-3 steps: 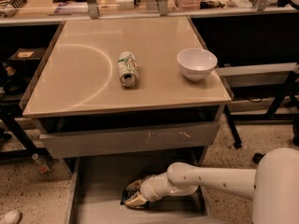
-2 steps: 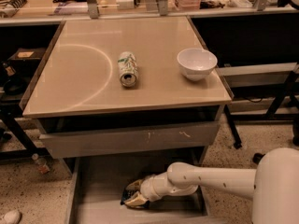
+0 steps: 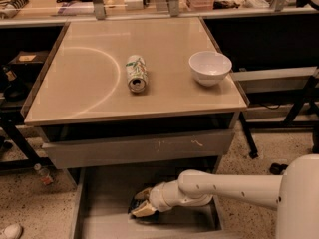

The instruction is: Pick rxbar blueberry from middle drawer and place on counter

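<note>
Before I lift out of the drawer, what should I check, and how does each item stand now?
1. Wide grey middle drawer pulled open: ok.
2. Gripper down in the drawer, at the flat dark navy rxbar blueberry wrapper: ok.
3. Secure hold on the wrapper: cannot tell.
4. Bare patch on the glossy beige counter for placing: ok.
5. Green-white drink can lies on its side, might roll if bumped: not ok.
6. Clearance under the scratched grey drawer front above: cannot tell.
</note>
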`<state>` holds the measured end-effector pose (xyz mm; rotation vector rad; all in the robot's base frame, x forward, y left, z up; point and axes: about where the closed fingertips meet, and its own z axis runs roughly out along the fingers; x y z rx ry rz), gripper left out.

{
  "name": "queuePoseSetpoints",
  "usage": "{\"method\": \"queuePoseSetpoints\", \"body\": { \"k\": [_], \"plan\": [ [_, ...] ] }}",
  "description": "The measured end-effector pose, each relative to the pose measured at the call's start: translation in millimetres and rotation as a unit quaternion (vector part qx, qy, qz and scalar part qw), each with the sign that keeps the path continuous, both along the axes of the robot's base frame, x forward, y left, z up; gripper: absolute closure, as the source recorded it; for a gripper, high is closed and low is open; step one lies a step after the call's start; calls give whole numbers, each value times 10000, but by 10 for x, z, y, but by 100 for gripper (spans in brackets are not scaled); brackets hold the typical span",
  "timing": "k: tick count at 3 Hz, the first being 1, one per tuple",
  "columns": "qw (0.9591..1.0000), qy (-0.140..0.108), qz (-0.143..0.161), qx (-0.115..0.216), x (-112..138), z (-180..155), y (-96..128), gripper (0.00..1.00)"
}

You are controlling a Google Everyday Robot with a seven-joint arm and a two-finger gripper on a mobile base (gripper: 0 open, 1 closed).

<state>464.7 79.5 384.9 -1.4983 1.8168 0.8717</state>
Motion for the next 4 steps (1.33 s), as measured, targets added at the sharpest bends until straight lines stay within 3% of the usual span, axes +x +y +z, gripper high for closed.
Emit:
{"method": "queuePoseSetpoints", "body": {
  "k": [4],
  "plan": [
    [9973, 420, -551, -253, -166, 1129, -37, 100]
  ]
}}
